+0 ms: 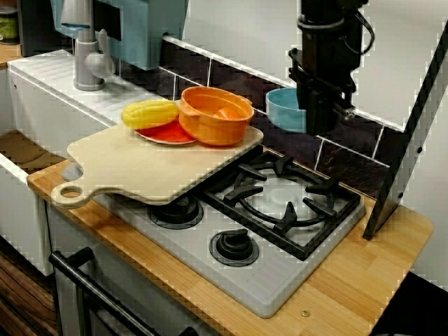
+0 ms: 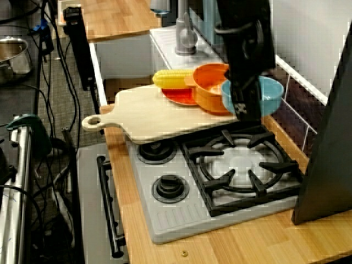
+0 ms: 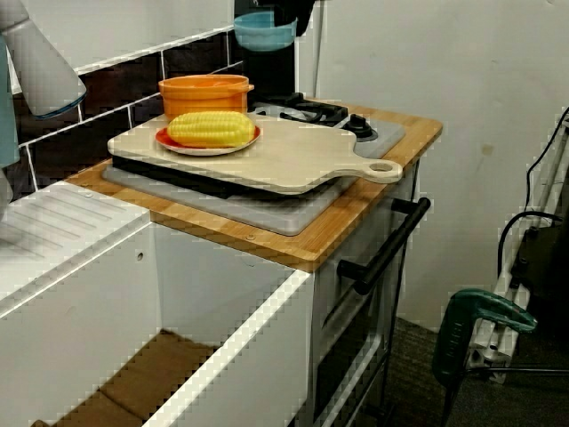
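In the view from the front of the stove, my black gripper (image 1: 316,122) hangs over the back of the stove, shut on the rim of a blue bowl (image 1: 283,110). The bowl is held in the air beside the dark tiled wall. In the view from the stove's end the blue bowl (image 2: 271,93) shows behind my gripper (image 2: 244,110). From the sink side the blue bowl (image 3: 261,31) is high above the burners, and the fingers are hidden. Nearest is an orange pot (image 1: 215,115) on a wooden cutting board (image 1: 140,168).
A yellow corn cob (image 1: 150,113) lies on a red plate (image 1: 166,133) on the board, which covers the stove's left part. A black burner grate (image 1: 283,199) lies below the bowl. A faucet (image 1: 87,59) and sink stand left; a dark slanted panel (image 1: 406,140) stands right.
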Motion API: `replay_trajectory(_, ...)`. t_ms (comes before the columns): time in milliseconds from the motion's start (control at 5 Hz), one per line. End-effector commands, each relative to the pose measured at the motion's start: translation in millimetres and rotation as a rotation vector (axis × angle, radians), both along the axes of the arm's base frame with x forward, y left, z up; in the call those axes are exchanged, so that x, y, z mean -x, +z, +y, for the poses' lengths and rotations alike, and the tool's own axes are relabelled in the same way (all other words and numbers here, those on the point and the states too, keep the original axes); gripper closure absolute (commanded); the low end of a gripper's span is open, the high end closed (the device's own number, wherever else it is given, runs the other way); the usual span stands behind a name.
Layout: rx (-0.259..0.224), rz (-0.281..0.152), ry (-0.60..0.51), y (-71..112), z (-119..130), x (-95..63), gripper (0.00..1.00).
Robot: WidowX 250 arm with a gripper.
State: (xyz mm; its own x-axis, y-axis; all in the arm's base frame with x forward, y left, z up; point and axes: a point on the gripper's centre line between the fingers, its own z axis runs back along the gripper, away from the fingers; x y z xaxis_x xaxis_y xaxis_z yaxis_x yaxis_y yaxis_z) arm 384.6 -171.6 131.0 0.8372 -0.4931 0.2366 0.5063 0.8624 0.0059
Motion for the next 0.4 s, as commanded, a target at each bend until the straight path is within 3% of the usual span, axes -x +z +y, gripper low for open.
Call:
replay_trajectory(0, -0.008, -0.046, -0.010, -3.2, -3, -3.6, 1.00)
replay_trajectory(200, -0.033, -0.038, -0.019, -18.1, -4, 1.8, 1.00)
